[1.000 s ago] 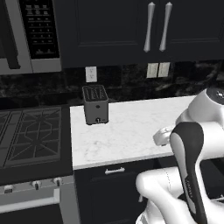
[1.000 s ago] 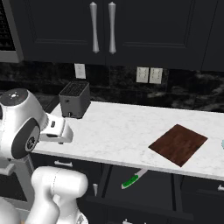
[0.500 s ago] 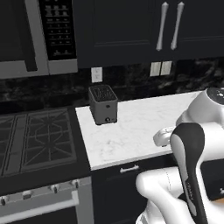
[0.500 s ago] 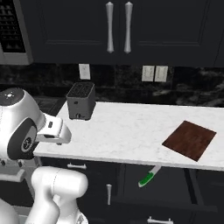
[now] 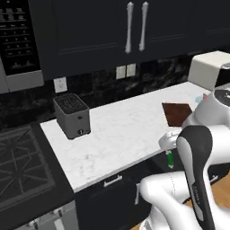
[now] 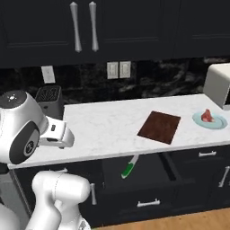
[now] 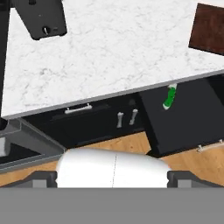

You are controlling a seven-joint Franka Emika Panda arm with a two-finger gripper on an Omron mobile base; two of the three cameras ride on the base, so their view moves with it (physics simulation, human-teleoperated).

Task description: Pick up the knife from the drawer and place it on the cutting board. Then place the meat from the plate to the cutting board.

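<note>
- The small green-handled knife (image 6: 128,167) lies in the open dark drawer (image 6: 152,173), under the white marble bench (image 6: 112,128) edge.
- The reddish-brown wooden cutting board (image 6: 159,126) lies on the bench; beside it, red meat (image 6: 206,116) sits on the pale blue-green plate (image 6: 210,121).
- Claw (image 7: 112,177): spread wide, holding nothing.

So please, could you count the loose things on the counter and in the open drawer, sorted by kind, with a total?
Cutting tools: 1, the knife in the open drawer
Boards: 1, the cutting board
Dishes: 1, the plate
Food: 1, the meat on the plate
Appliances: 2, the toaster and a white appliance at the counter's end
Total: 6
</note>
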